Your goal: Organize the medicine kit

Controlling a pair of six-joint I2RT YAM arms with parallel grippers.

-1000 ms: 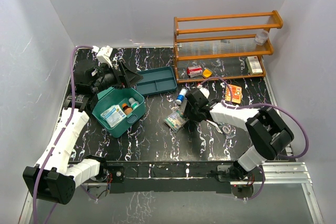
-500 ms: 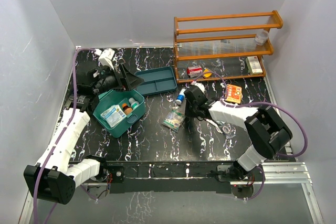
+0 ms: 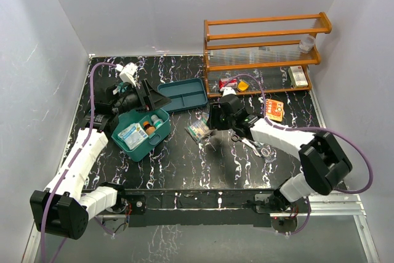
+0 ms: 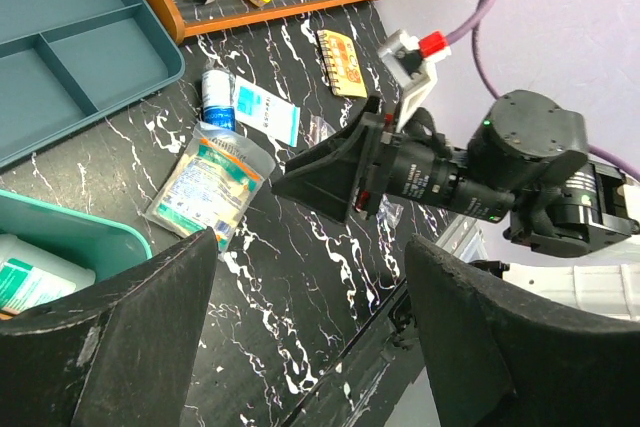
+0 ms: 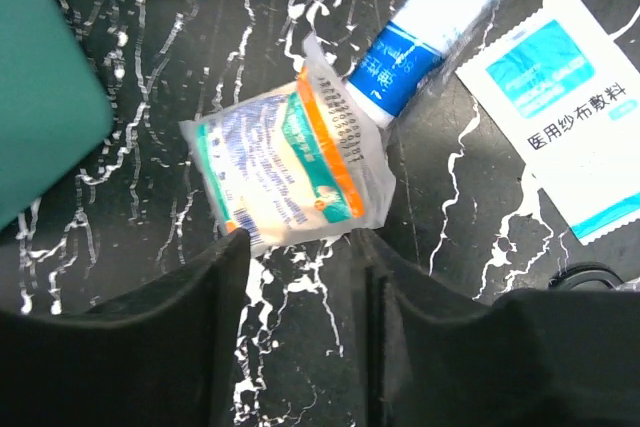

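Observation:
The medicine kit (image 3: 161, 136) is an open teal box at the left with a white packet (image 3: 130, 135) and small bottles (image 3: 149, 127) inside. My left gripper (image 3: 154, 98) hovers open above its far edge, and its wrist view shows nothing between the fingers (image 4: 150, 327) but bare table. My right gripper (image 5: 300, 242) stands open low over the table, right of the kit (image 5: 40, 97). A clear packet with teal and orange print (image 5: 285, 172) lies flat just beyond its fingertips, its near edge below them. A blue-and-white tube (image 5: 420, 37) and a white sachet (image 5: 565, 112) lie past the packet.
A shallow divided tray (image 3: 183, 95) sits behind the kit. An orange wooden rack (image 3: 265, 47) with small boxes stands at the back right. An orange booklet (image 3: 274, 109) and scissors (image 3: 258, 147) lie beside my right arm. White walls enclose the table.
My right gripper has moved left and away from me, and the packet has shifted with it towards the kit and tray. My left gripper has drifted slightly right.

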